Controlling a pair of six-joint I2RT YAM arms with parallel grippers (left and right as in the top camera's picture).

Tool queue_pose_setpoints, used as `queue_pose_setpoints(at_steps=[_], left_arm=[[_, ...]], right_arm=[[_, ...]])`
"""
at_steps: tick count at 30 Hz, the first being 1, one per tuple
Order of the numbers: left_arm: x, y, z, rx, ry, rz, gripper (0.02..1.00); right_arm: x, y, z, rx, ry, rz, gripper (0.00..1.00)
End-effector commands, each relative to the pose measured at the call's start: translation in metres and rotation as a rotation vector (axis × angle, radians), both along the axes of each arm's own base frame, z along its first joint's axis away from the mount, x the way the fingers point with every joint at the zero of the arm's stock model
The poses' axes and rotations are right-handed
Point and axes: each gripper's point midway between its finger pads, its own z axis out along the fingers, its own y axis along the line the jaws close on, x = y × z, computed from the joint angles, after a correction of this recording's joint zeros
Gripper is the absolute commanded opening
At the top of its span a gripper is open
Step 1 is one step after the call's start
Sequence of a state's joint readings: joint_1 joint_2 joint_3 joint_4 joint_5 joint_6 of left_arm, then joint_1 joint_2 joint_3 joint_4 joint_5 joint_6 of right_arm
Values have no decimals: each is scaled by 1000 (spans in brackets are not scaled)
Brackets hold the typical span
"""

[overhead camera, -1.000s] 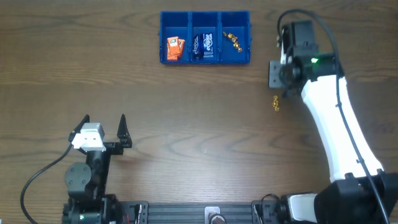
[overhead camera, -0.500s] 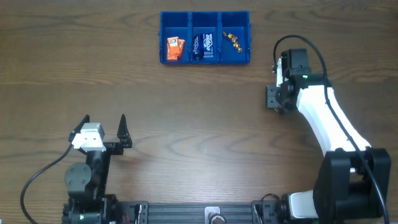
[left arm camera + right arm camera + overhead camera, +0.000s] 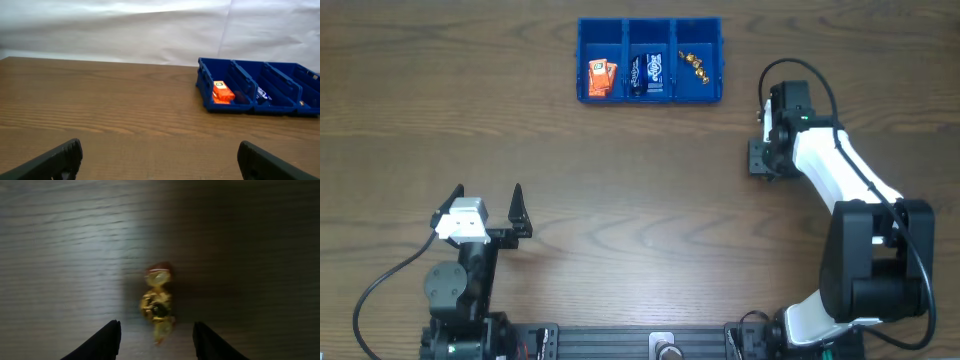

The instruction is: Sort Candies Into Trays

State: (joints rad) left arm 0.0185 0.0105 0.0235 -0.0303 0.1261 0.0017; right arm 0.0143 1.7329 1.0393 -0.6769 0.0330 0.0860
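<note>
A blue tray (image 3: 650, 25) with three compartments stands at the table's far middle; it holds orange candies (image 3: 601, 76) on the left, dark blue ones (image 3: 647, 74) in the middle and gold ones (image 3: 696, 65) on the right. My right gripper (image 3: 156, 342) is low over the table right of the tray, open, with a gold-wrapped candy (image 3: 157, 305) lying on the wood between its fingers (image 3: 102, 342). In the top view the right gripper (image 3: 767, 160) covers that candy. My left gripper (image 3: 488, 196) stands open near the front left, holding nothing.
The left wrist view looks across bare wood toward the blue tray (image 3: 260, 90), with a pale wall behind. The right arm's white link (image 3: 840, 170) stretches from the front right edge up to its gripper.
The right gripper has dropped down and come toward the candy, which lay uncovered on the table a second ago and is now hidden under it in the top view. The left arm has not moved.
</note>
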Motion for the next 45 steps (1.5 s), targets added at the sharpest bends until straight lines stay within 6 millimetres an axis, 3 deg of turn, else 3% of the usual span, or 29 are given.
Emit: queue_pose_setpoints(at_steps=[1, 31, 45], left_arm=[[-1, -4, -16, 6, 46, -24, 998], [-1, -4, -16, 6, 46, -24, 998], [-1, -4, -16, 6, 46, -24, 996]], right_arm=[[-2, -4, -14, -13, 30, 3, 489], [4, -4, -25, -7, 30, -1, 424], [2, -3, -33, -3, 48, 0, 215]])
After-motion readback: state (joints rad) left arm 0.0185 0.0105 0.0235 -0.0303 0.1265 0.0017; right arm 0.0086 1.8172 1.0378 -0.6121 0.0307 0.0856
